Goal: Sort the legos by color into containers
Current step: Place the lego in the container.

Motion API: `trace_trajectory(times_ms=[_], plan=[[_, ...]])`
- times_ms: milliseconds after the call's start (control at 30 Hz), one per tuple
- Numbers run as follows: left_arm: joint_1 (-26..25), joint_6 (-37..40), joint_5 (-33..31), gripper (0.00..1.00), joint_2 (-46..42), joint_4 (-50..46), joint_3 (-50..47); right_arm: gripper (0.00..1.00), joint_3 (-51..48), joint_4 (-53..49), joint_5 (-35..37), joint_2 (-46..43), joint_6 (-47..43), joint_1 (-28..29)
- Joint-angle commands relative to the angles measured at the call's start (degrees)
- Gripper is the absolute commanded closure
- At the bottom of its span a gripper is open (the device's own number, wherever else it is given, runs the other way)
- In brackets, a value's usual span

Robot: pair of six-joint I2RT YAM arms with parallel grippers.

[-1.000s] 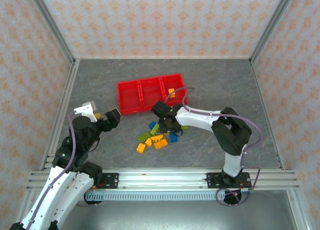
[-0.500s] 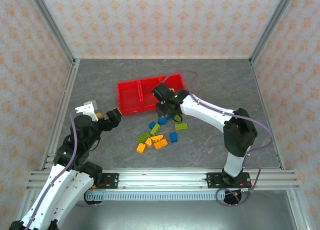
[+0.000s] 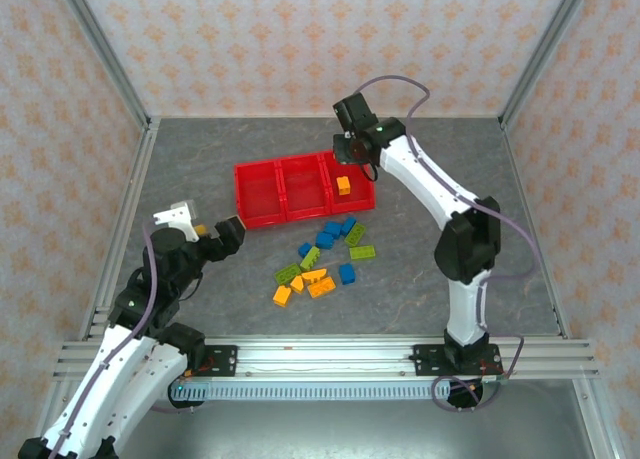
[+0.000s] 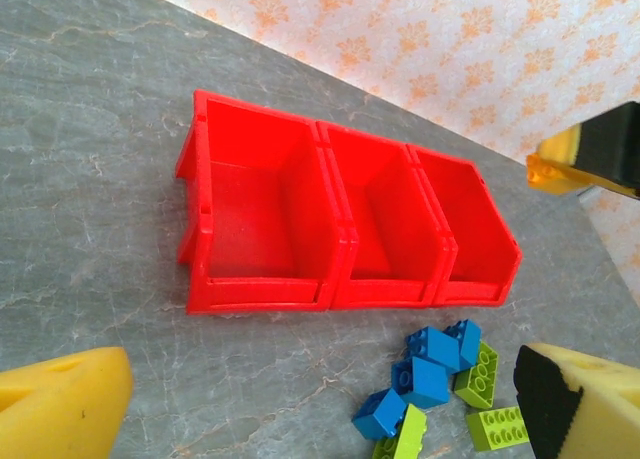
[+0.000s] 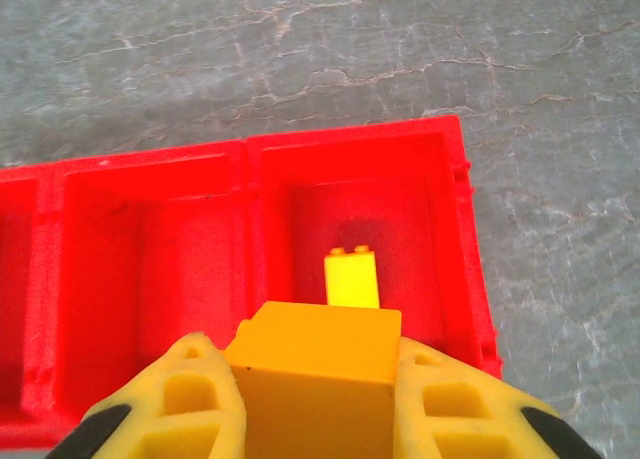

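orange brick arriving at the right-hand bin

right gripper (image 5: pixel 315 389) is pinching an orange brick (image 5: pixel 318 341) by the right-hand bin (image 5: pixel 470 229), where one sorted piece (image 5: pixel 352 279) is lying. left gripper (image 4: pixel 320 407) is gaping wide, empty. loose legos (image 3: pixel 320 264) are waiting on the table (image 3: pixel 450 179), so most sorting is looking undone.

Right arm (image 3: pixel 425 184): has swung away from the loose pile of small studded plastic bricks (image 3: pixel 318 264) on the counter (image 3: pixel 500 279), reaching up to the far edge of the right-hand bright red plastic bin (image 3: pixel 362 195).
Right tool (image 3: pixel 350 151): narrowed from partly open, now clamped on an orange-yellow studded brick (image 5: pixel 315 354).
Pile: blue bricks (image 3: pixel 330 234) once covered by the tool now lie exposed.
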Motion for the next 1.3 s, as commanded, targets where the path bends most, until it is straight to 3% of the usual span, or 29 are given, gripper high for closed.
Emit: trace_trajectory(times_ms=[0,300,667,1267], plan=[[-0.43,1.62,1.33,0.01,0.42,2.47,-0.90,0.78,4.84,-2.90,-2.93,5.18,-2.70,-2.42],[-0.43,2.31,3.58,0.01,2.22,2.73,-0.62,0.77,12.43,-2.48,-8.62,14.95,-4.09,-4.11],[-0.43,2.50,4.64,0.01,2.04,3.18,-0.93,0.72,12.87,-0.17,-8.23,18.32,-4.29,-4.35],[-0.43,2.29,3.80,0.01,0.70,3.01,-0.92,0.32,10.19,-0.11,-12.17,11.18,-2.11,-4.18]])
